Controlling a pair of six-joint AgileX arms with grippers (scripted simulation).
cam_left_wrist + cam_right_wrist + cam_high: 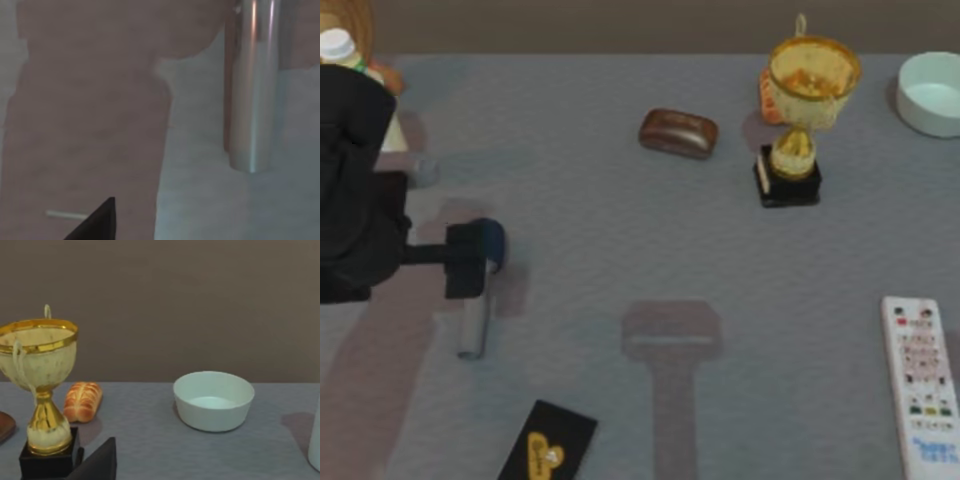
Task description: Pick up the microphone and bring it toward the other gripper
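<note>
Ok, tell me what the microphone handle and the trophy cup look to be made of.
The microphone handle looks like polished metal: silver-grey, with bright streaks along the cylinder in the left wrist view, though it could be coated plastic. The trophy cup seems gilded metal, glossy gold, on a black, probably plastic base.

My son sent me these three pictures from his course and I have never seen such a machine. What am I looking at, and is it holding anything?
It is a simulated two-armed AgileX robot at a grey table. The top view looks down from above; the other two come from cameras on each wrist. The left gripper is down at the microphone, near its dark blue head; whether it grips is unclear. The left wrist view shows the silver handle close up. The right arm is out of the top view; its camera faces a trophy, bread and a white bowl. A remote control lies at the right.
</note>
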